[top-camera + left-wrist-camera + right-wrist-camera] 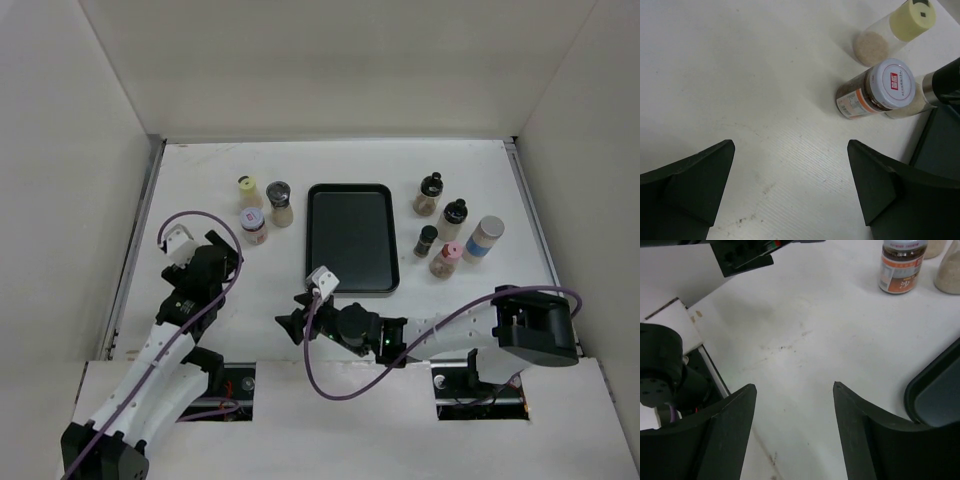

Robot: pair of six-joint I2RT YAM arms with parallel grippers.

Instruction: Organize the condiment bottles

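Caught the left hand [791,145] and right hand [794,385] both spread wide, holding nothing — sorting not begun.
Found the condiment bottles [454,218] upright on the bench [250,290] in two bunches flanking the black tray [350,240] — three left, five right, none on it. Guessed at a first grab on the lavender-capped jar [875,92], nearest the left hand. Saw small clear bodies of powder, caps yellow, grey, black, pink, plus a taller white cylinder [484,238] with a blue band.

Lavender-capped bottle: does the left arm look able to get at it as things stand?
Probably yes. The left gripper is open, with only bare table between it and the lavender-capped bottle; the grey-capped bottle close beside it may crowd a finger.
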